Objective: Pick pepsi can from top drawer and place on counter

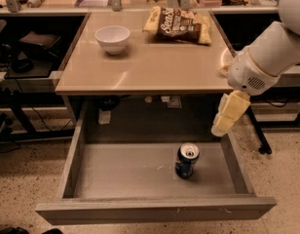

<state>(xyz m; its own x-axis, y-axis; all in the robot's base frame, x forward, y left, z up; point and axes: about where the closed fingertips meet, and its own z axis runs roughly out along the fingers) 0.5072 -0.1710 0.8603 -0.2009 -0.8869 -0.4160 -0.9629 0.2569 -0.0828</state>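
My arm (279, 45) comes in from the upper right of the view, a thick white link slanting down and to the left. It ends in a rounded white wrist (248, 74) with a small grille on its side. Below the wrist hangs my gripper (223, 122), pale yellow, pointing down and slightly left. It is in the air just off the counter (155, 62), at its front corner on that side, above the top drawer (236, 162) wall there. It carries nothing.

High frontal view, tool (220, 126) at right
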